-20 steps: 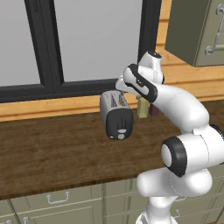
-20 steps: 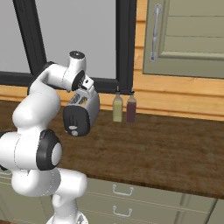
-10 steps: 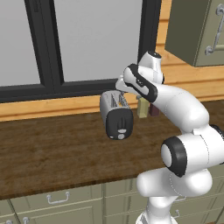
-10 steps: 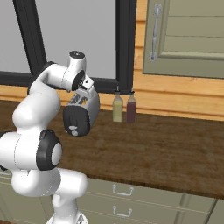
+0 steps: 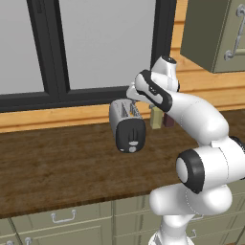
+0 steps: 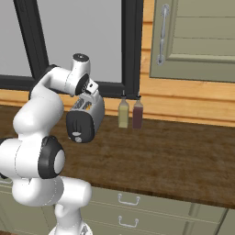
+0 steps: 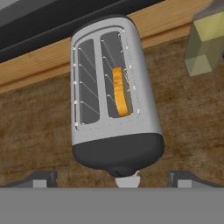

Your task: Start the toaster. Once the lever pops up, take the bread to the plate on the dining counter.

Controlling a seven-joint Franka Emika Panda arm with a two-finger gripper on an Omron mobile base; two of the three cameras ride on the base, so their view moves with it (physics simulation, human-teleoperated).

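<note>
Silver-grey toaster (image 7: 113,96) sits on the wooden desk (image 5: 57,162) right below my jaws (image 7: 111,178), which stand wide apart and empty. Bread (image 7: 120,92) is down in the slot nearer the bottle (image 7: 205,43). I judge the lever on the black end panel (image 5: 131,136) easy to miss, and a stray push could shove the toaster instead

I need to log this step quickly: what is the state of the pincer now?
Pincer: open, holding nothing, above the toaster.
</note>
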